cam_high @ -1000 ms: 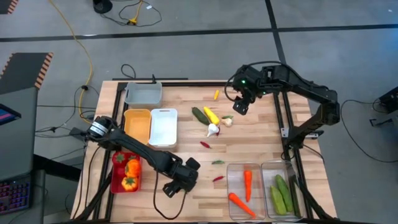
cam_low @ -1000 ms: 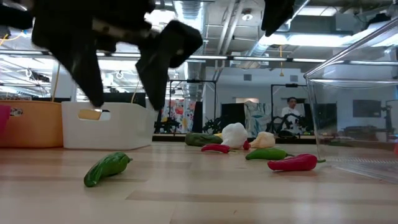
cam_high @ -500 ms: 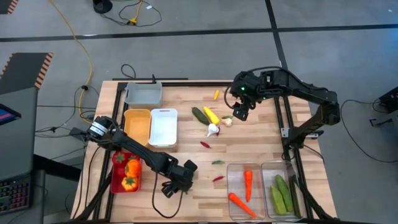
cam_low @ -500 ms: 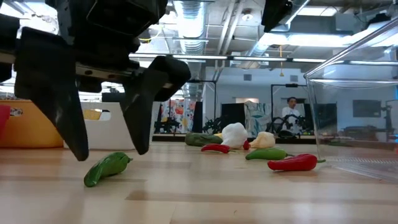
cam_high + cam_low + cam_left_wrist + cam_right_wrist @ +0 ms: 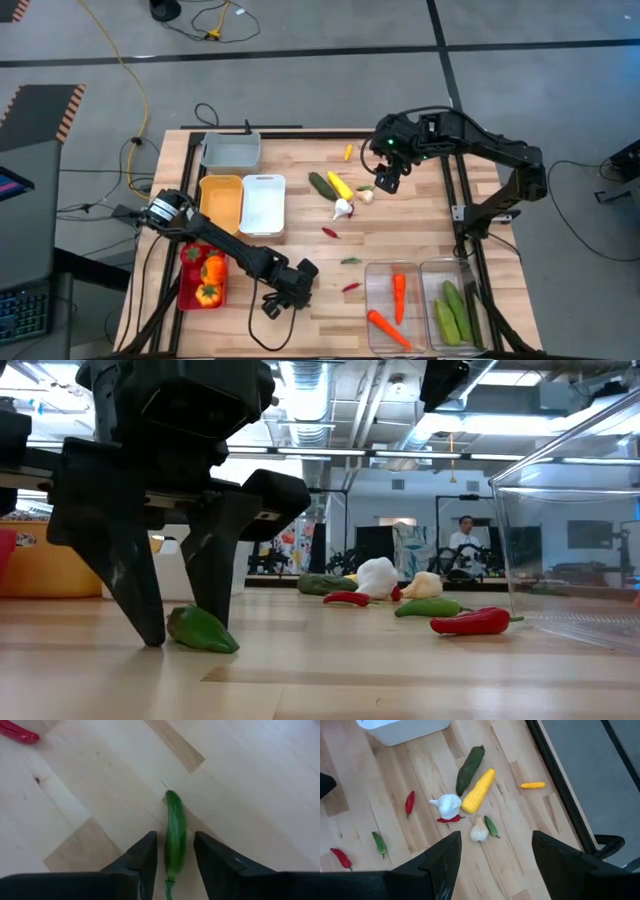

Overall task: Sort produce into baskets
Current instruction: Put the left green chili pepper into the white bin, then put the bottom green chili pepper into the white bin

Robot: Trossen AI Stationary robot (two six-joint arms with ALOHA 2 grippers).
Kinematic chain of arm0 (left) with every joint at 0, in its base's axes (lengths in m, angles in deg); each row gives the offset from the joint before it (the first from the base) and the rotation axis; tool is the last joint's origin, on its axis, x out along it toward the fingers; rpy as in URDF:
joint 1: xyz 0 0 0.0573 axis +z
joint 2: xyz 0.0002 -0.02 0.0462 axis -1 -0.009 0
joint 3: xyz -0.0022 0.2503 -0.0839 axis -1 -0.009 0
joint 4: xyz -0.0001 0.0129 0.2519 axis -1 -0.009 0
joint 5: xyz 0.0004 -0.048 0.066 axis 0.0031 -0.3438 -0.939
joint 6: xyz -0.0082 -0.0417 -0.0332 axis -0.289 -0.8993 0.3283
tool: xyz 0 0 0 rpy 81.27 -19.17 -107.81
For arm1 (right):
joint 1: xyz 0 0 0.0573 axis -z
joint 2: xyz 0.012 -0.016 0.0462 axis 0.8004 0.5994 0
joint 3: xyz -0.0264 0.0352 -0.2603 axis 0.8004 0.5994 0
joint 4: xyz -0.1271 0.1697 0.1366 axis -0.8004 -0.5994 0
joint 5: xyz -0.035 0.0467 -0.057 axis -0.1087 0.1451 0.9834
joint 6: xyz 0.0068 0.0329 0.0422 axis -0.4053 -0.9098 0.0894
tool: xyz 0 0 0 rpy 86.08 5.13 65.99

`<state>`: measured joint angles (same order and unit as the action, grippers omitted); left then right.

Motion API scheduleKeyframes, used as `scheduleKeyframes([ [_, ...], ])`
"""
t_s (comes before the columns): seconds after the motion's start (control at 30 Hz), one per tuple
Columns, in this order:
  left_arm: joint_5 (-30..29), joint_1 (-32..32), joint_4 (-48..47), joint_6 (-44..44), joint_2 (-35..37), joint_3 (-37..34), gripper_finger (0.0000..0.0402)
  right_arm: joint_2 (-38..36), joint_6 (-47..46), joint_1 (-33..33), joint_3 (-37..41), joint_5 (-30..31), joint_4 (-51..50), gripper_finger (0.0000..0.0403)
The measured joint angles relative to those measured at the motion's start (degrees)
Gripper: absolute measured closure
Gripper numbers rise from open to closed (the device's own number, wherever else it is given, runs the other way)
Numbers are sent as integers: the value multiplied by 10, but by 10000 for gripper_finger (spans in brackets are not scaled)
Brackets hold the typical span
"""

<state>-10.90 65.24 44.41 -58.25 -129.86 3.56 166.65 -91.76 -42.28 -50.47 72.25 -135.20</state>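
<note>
The left end effector (image 5: 174, 857), narrowed around the green chili (image 5: 175, 832) near the table's front edge, needs even finger contact before lifting

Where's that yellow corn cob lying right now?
In the high view the corn cob lies mid-table, toward the far side, beside a dark green cucumber, with white garlic just nearer the front.

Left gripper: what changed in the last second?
The left gripper dropped to the wooden table and its fingers closed in around the small green chili pepper, which turned between them. The right gripper stayed hovering open over the loose produce.
</note>
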Motion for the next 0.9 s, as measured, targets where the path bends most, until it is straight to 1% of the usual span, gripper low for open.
scheduleKeyframes([
  [0.13,-11,4,-1,-30,9,-2,311,0,32,0,0,0,23,132],
  [0.2,-18,7,-7,-42,16,-3,325,0,50,0,8,-4,59,132],
  [0.37,-31,17,-11,-46,35,-3,360,-16,88,13,67,-53,123,132],
  [0.47,-28,27,-16,-45,48,-3,378,-34,91,30,122,-67,139,132],
  [0.6,-28,48,-19,-45,81,-3,398,-76,91,51,218,-87,202,132],
  [0.73,-28,70,-35,-62,114,-3,398,-135,89,68,314,-121,272,132],
  [0.9,-18,76,-41,-118,121,-2,397,-204,85,73,402,-125,312,132],
])
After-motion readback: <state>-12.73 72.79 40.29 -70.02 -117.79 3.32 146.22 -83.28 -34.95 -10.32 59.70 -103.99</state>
